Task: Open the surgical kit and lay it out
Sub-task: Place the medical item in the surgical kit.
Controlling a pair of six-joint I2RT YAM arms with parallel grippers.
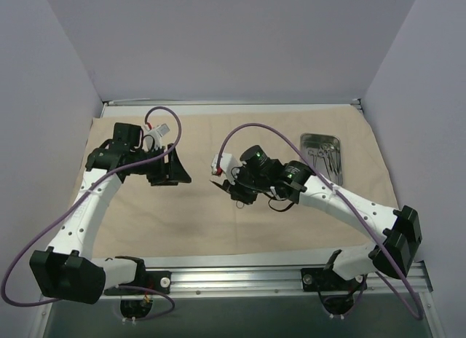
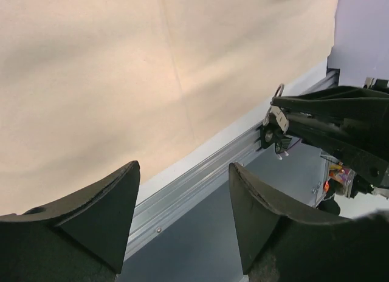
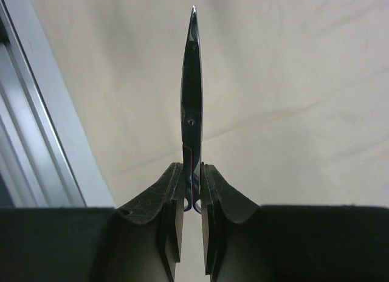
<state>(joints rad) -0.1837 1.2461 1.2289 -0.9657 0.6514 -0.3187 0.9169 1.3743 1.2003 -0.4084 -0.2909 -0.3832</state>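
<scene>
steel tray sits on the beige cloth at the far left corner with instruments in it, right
Not quite. The steel tray sits at the far right corner of the beige cloth, not the left, as the top external view shows. Instruments do lie in it.

No writing, label or number is legible anywhere.

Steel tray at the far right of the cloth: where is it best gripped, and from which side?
Probably the steel tray rim at its bare far end, from above, one finger inside and one outside. It lies flat on the cloth, so only the raised rim offers a hold, and instruments crowd the near part.
</scene>
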